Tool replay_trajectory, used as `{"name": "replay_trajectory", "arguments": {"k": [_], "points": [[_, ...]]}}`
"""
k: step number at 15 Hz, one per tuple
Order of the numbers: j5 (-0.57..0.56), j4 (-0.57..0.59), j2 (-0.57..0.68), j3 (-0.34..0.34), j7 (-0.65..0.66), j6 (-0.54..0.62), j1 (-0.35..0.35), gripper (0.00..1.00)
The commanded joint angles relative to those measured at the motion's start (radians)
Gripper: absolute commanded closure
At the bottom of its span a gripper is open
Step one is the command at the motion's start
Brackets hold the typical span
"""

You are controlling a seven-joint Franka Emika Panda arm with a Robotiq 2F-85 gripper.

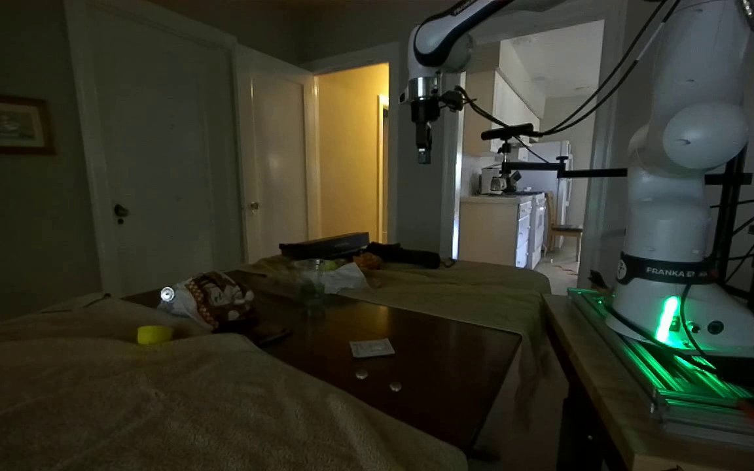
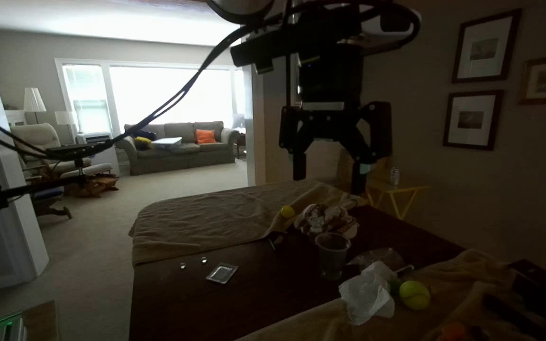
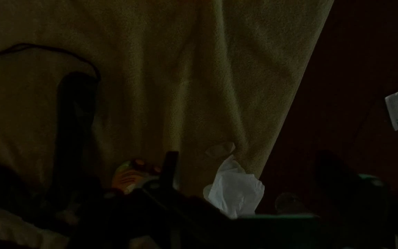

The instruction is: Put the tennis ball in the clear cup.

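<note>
The tennis ball (image 2: 414,294) is yellow-green and rests on the towel beside crumpled white paper in an exterior view. It shows only partly behind the cup and paper in an exterior view (image 1: 330,265). The clear cup (image 2: 332,255) stands upright on the dark table, also seen in an exterior view (image 1: 312,281). In the wrist view a faint part of the cup (image 3: 288,203) shows above the gripper body; the ball is hidden there. My gripper (image 2: 330,174) is open and empty, high above the table, its fingers pointing down. It also shows in an exterior view (image 1: 423,156) and the wrist view (image 3: 249,162).
White paper (image 2: 368,294) lies between cup and ball. A crumpled bag (image 1: 216,297) and a squat yellow object (image 1: 154,335) are at the far side. A flat packet (image 1: 372,348) lies on the table (image 1: 455,347). A black case (image 1: 324,246) and dark pouch (image 3: 74,121) lie on the towel.
</note>
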Motion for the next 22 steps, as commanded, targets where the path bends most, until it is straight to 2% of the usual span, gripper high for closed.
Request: {"name": "replay_trajectory", "arguments": {"k": [1, 2, 5, 11, 14, 16, 22], "points": [[0.028, 0.149, 0.103, 0.039, -0.041, -0.083, -0.019, 0.0], [0.002, 0.062, 0.05, 0.046, -0.006, -0.026, -0.028, 0.0], [0.001, 0.113, 0.088, 0.058, -0.006, -0.048, -0.029, 0.0], [0.0, 0.121, 0.093, 0.058, -0.012, -0.057, -0.033, 0.0], [0.043, 0.227, 0.211, 0.058, -0.006, -0.067, -0.05, 0.0], [0.045, 0.255, 0.269, 0.046, -0.01, -0.039, -0.083, 0.0], [0.16, 0.488, 0.515, 0.089, -0.014, -0.04, -0.187, 0.0]]}}
